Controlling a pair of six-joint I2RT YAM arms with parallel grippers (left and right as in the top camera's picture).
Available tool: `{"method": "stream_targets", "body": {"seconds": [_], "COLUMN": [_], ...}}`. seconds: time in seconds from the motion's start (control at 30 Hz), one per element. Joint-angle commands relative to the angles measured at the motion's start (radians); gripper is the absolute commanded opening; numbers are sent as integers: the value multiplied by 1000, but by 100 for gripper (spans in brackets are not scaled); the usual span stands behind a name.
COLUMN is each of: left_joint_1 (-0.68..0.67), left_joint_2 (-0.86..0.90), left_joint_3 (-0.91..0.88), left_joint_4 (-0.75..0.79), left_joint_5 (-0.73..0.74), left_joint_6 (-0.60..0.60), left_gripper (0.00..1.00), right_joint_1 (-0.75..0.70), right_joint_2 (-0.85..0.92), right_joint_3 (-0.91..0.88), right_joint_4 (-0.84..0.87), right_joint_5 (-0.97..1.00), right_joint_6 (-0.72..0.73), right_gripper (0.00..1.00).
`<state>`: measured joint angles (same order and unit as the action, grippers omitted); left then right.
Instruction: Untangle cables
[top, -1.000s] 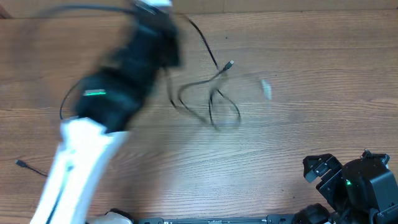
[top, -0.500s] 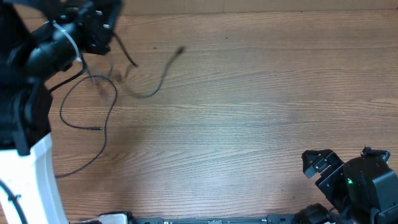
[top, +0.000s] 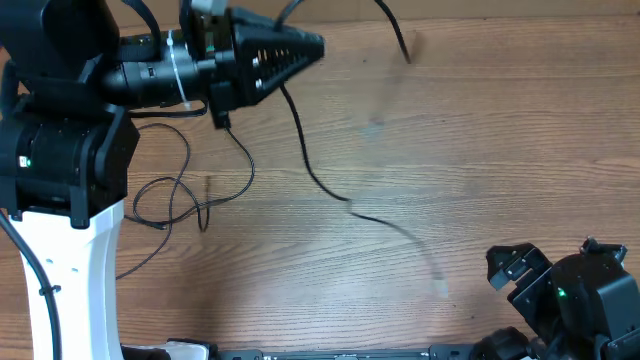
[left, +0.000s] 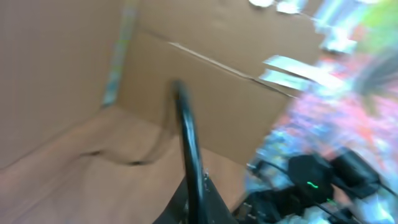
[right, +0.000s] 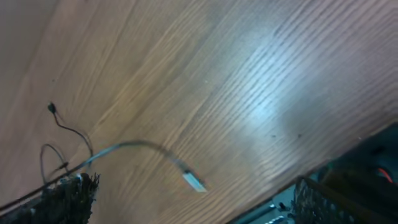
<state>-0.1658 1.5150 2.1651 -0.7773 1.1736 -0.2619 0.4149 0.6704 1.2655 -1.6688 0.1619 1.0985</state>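
My left gripper (top: 312, 46) is lifted over the back left of the table, pointing right, and is shut on a thin black cable (top: 303, 160). One stretch of that cable trails down to the table's middle and blurs out; the other end flicks up at the back edge. In the left wrist view the cable (left: 188, 140) rises straight out of the shut gripper (left: 196, 202). More cables (top: 182, 195) lie in loose loops on the table below the left arm. My right gripper (right: 193, 202) is open and holds nothing; a silver-tipped plug (right: 194, 182) swings just beyond it.
The wooden table (top: 480, 150) has its back edge close behind the left gripper. The right arm (top: 575, 300) sits parked at the front right corner. The white left arm base (top: 70, 270) stands at the front left. A cardboard wall (left: 205, 93) rises behind the table.
The left arm has swung from the far left back toward the right, whipping the held cable across the table. A loose tangle now lies at the left. The right arm stays still.
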Motion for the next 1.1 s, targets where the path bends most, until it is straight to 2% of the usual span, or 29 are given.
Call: {"method": "stream_targets", "body": {"seconds": [0.0, 0.1, 0.2, 0.33, 0.4, 0.53, 0.63, 0.77, 0.9, 1.0, 1.07], "left_joint_1": [3, 3, 3, 11, 38, 166, 290, 397, 424, 430, 439], "left_joint_2": [-1, -1, 0, 6, 14, 31, 60, 138, 262, 385, 444], "left_joint_3": [8, 8, 8, 8, 8, 8, 8, 8, 8, 8, 8], "left_joint_4": [-84, -175, -195, -107, -38, 71, 81, 24, -48, -87, -119], "left_joint_5": [-369, -644, -929, -1240, -1332, -1367, -1364, -1335, -1300, -1406, -1506], "left_joint_6": [11, 12, 11, 11, 6, -145, -261, -289, -289, -316, -412], "left_gripper": [4, 4, 4, 4, 4, 4, 4, 4, 4, 4, 4], "right_joint_1": [5, 5, 5, 5, 5, 5, 5, 5, 5, 5, 5], "right_joint_2": [-9, -9, -9, -9, -9, -9, -9, -9, -6, -1, 2], "right_joint_3": [-3, -3, -3, -3, -3, -3, -3, -3, -3, -3, -3], "right_joint_4": [-11, -13, -11, -6, -5, -5, -2, 15, 40, 42, 35], "right_joint_5": [10, 10, 14, 25, 25, 25, 25, 25, 26, 24, 23], "right_joint_6": [5, 5, 5, 5, 5, 5, 5, 5, 5, 5, 5], "right_gripper": [100, 100, 100, 100, 100, 100, 100, 100, 100, 100, 100]}}
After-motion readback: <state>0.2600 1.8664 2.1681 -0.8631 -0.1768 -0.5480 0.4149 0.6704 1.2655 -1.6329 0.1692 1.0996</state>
